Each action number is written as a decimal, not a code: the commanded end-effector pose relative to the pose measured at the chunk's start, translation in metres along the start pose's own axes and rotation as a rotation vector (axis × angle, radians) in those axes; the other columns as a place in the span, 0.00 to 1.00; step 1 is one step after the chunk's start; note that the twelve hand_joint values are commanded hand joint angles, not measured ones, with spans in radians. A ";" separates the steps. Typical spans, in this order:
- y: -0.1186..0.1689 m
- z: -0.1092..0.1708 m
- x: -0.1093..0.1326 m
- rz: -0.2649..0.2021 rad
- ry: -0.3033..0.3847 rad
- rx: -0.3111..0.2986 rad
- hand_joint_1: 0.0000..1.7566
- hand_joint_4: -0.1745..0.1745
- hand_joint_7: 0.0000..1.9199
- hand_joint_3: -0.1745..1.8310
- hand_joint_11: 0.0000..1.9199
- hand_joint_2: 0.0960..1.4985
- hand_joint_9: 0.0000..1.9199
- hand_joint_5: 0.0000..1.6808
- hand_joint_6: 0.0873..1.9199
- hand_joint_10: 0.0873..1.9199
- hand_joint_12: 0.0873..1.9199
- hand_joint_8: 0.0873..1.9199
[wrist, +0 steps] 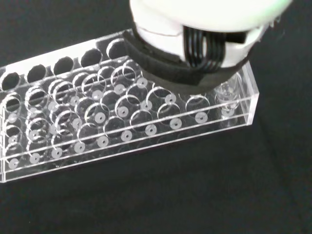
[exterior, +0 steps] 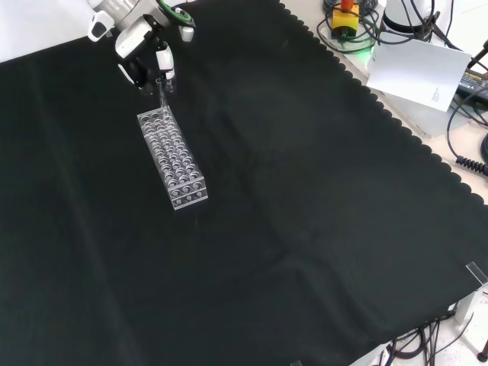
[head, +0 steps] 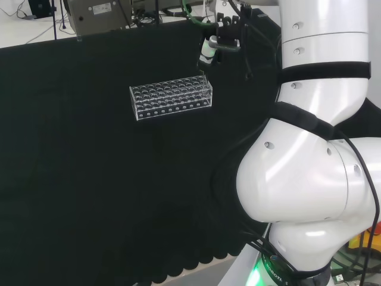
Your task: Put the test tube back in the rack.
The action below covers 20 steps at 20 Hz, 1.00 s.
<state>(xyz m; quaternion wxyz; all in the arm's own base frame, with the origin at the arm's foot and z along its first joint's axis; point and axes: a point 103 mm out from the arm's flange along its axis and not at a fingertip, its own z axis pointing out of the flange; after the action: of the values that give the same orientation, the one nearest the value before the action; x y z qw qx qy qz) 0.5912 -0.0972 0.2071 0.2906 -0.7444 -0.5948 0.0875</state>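
A clear plastic rack (head: 171,98) with several rows of holes lies on the black cloth. In the front view the rack (exterior: 173,158) runs away from the hand (exterior: 143,47), which hangs just above its far end. The hand's fingers are curled on a thin clear test tube (exterior: 162,93) that points down at the rack's end row. The wrist view has the rack (wrist: 122,126) close below the palm (wrist: 195,34), with the tube (wrist: 227,94) standing in the corner hole. In the head view the hand (head: 219,42) is above the rack's right end.
The arm's own white links (head: 315,155) stand at the head view's right. A white sheet (exterior: 415,70), cables and a yellow part (exterior: 347,17) lie beyond the cloth's scalloped edge in the front view. Grey equipment (head: 98,13) stands behind the cloth in the head view.
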 end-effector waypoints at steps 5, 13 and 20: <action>0.003 0.014 0.000 -0.004 0.010 0.018 0.82 0.00 0.75 0.38 0.62 0.38 0.80 0.81 0.11 0.00 0.42 0.31; 0.002 0.019 0.000 -0.006 0.017 0.030 0.82 0.00 0.75 0.38 0.62 0.38 0.80 0.81 0.11 0.00 0.42 0.31; 0.000 0.027 -0.002 -0.013 0.025 0.029 0.82 0.00 0.75 0.38 0.62 0.38 0.80 0.81 0.11 0.00 0.42 0.31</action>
<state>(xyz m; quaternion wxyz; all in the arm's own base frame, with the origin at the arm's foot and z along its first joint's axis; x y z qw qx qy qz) 0.5799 -0.0907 0.1865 0.3087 -0.7387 -0.5925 0.0889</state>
